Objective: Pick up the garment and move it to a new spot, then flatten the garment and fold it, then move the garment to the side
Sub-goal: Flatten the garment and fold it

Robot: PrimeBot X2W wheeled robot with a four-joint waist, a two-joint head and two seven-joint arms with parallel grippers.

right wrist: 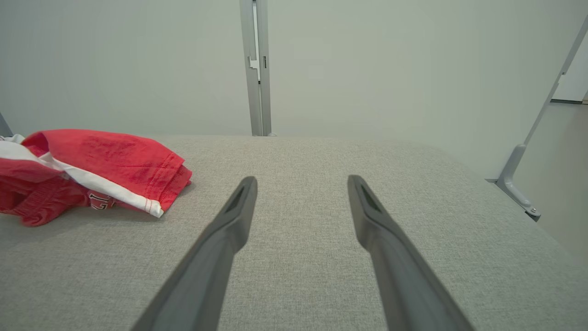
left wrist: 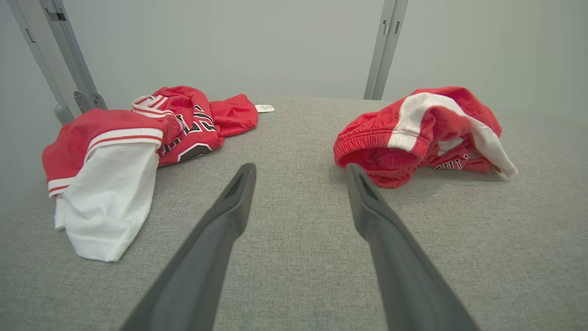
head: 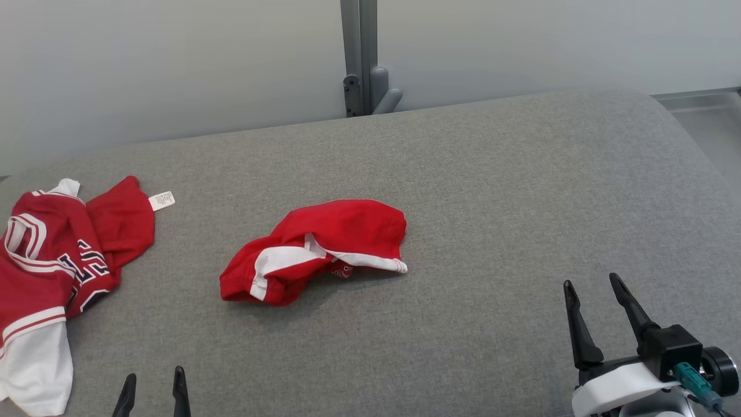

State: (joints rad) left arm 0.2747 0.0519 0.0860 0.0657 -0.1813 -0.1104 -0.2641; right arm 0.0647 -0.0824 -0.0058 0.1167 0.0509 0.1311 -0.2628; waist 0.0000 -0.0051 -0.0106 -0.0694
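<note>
Item: crumpled red fabric shorts with white side stripes and a gathered elastic waistband (head: 315, 249), bunched at the middle of the head view on the grey woven-fabric table top (head: 521, 191) and touching nothing else. Adjacent: rumpled red-and-white lettered jersey (head: 52, 272) at the left edge of that frame, well apart from the shorts. It is judged not to be the piece in hand, though the task does not say which is meant. Left gripper with two long dark fingers (head: 155, 373), lower left of frame: jaws apart, empty, pointing just beside the waistband end in its own wrist view. Right gripper (head: 591, 281), lower right: jaws likewise apart and empty, clear of the cloth, nearest the white-hemmed leg end. Step in hand, as judged: first pick-up, not yet begun. Handling note: the cloth is thin and limp, so pinch a raised fold or the thick waistband rather than scraping at flat fabric. Lift until the trailing hem clears the table, and choose a new spot away from the jersey.
</note>
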